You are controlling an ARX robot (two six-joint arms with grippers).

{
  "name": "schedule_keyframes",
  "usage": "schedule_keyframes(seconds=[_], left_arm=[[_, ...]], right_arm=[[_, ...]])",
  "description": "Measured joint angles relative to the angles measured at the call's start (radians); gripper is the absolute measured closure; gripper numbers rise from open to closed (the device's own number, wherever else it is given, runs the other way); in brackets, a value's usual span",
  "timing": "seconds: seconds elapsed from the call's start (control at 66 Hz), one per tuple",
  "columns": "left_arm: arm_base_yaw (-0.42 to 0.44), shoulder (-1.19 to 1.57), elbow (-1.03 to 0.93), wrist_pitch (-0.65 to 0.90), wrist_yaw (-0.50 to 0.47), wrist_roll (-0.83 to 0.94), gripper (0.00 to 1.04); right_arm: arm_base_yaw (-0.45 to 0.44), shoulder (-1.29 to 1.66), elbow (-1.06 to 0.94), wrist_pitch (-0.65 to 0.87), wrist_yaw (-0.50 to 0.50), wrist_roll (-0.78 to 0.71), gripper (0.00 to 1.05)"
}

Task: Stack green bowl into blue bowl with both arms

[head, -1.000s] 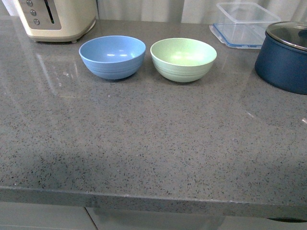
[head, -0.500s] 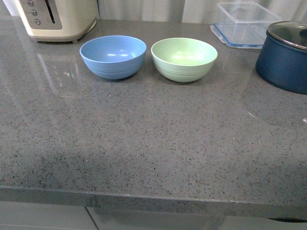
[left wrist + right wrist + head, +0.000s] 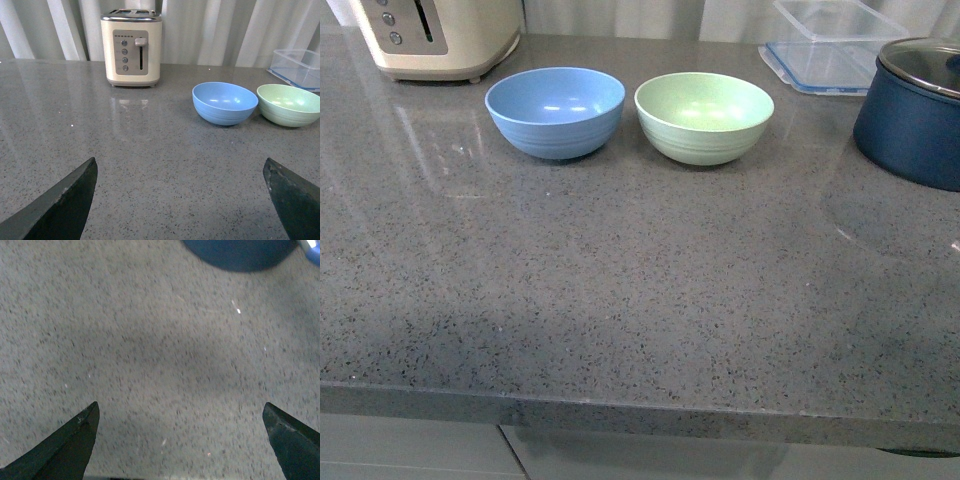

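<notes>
The blue bowl [image 3: 555,111] and the green bowl [image 3: 704,117] stand upright side by side at the back of the grey counter, blue on the left, nearly touching. Both are empty. Both also show in the left wrist view, the blue bowl [image 3: 225,102] and the green bowl [image 3: 289,104]. My left gripper [image 3: 180,172] is open and empty, well short of the bowls, over bare counter. My right gripper [image 3: 181,415] is open and empty over bare counter near the navy pot. Neither arm shows in the front view.
A cream toaster [image 3: 435,35] stands at the back left, also in the left wrist view [image 3: 132,47]. A dark navy lidded pot [image 3: 912,112] stands at the right, a clear plastic container [image 3: 830,45] behind it. The pot's base shows in the right wrist view [image 3: 240,250]. The counter's front edge [image 3: 640,405] is near.
The front view has shifted slightly, so the bowls sit a little higher in the picture. The bowls have not moved on the counter.
</notes>
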Motion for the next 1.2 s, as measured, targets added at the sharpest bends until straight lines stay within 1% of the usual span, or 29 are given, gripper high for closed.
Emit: schedule_keyframes(seconds=[0.182, 0.409, 0.682, 0.879, 1.015, 1.197], left_arm=[[0.0, 0.0, 0.0, 0.0, 0.0, 0.0, 0.07], [0.0, 0.0, 0.0, 0.0, 0.0, 0.0, 0.07], [0.0, 0.0, 0.0, 0.0, 0.0, 0.0, 0.07], [0.0, 0.0, 0.0, 0.0, 0.0, 0.0, 0.07], [0.0, 0.0, 0.0, 0.0, 0.0, 0.0, 0.07], [0.0, 0.0, 0.0, 0.0, 0.0, 0.0, 0.07]], right_arm=[[0.039, 0.241, 0.254, -0.019, -0.015, -0.002, 0.1], [0.063, 0.454, 0.496, -0.089, -0.03, 0.008, 0.1], [0.082, 0.682, 0.773, -0.171, 0.002, 0.132, 0.1], [0.115, 0.785, 0.919, -0.199, 0.011, 0.195, 0.1], [0.15, 0.852, 1.005, -0.215, 0.011, 0.211, 0.1], [0.167, 0.911, 1.051, -0.219, 0.004, 0.21, 0.1]])
